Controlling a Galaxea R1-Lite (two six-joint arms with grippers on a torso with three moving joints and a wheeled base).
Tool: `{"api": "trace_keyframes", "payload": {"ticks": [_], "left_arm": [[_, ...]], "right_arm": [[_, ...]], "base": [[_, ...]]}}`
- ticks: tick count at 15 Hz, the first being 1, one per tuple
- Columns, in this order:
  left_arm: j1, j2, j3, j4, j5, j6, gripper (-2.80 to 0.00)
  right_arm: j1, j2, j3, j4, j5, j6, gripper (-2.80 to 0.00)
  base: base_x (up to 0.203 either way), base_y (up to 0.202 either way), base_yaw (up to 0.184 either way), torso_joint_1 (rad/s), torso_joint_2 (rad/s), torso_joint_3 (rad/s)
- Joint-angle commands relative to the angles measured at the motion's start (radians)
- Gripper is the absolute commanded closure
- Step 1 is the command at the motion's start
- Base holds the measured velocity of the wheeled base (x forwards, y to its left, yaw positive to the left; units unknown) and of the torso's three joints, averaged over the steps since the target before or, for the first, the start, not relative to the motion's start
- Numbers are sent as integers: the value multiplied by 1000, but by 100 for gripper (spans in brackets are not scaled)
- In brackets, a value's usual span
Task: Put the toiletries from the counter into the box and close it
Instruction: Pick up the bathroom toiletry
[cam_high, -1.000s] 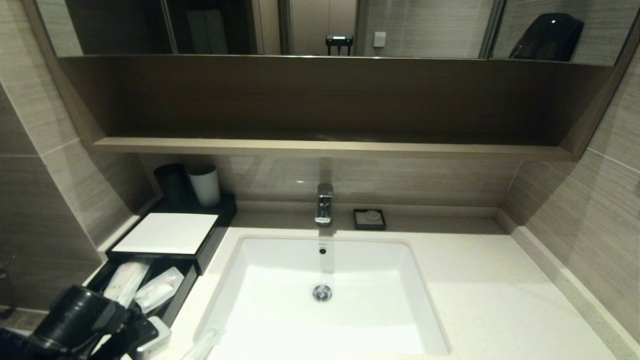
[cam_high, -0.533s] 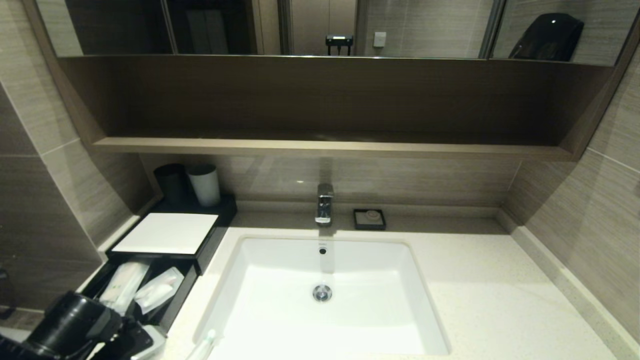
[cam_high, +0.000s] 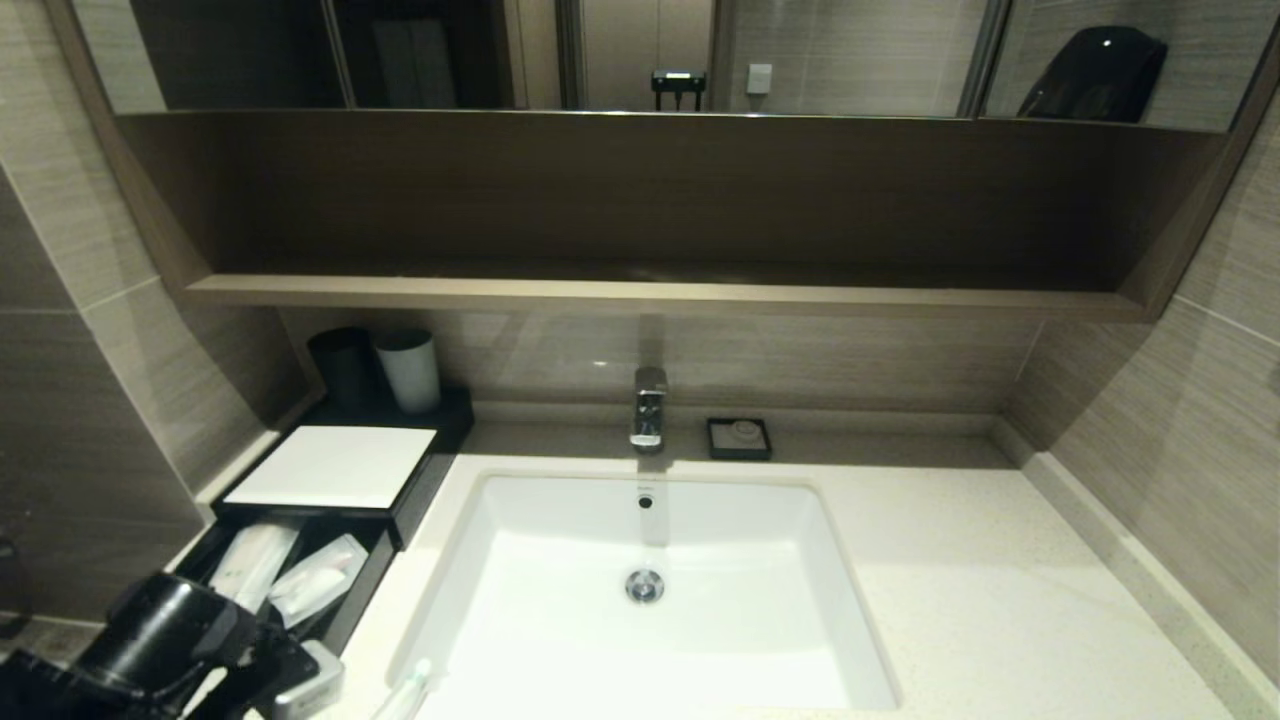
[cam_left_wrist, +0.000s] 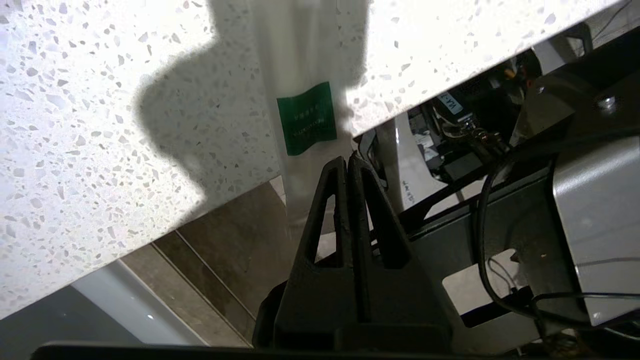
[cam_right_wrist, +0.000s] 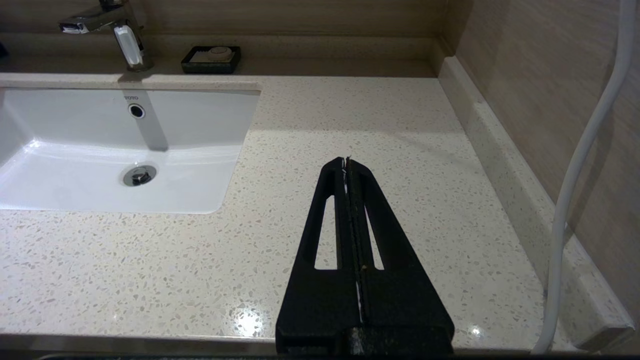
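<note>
Clear-wrapped packet pinched in left hand.

Grey-brown tiled walls, a brown wooden shelf, mirror above.

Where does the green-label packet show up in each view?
Head view: green-label packet at the bottom edge, on the counter by the sink's front-left corner.
Left wrist view: centre, overhanging the counter's edge, at the left gripper's tips.
Right wrist view: not in it.
Shared landmark: the speckled counter.
</note>
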Motion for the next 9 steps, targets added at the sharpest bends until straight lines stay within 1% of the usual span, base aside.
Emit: {"api": "trace_keyframes", "payload": {"ticks": [1,4,5,7,9], "left_arm": [[31,60,-8,-13,-1,9,0],[30,55,-8,-15,0,14,0],[32,52,-8,-24,0,14,-280],[32,47,-3,-32,1,18,-280],[32,45,8,-32,1,52,-280]], "right_arm": [[0,0,1,0,0,-1,0],[0,0,0,0,0,0,0],[0,0,1,0,0,-1,0],[0,0,0,0,0,0,0],[2,0,1,0,0,-1,0]], "base": [[0,0,0,0,0,0],[0,0,0,0,0,0],[0,0,0,0,0,0],[0,0,0,0,0,0],[0,0,0,0,0,0]]}}
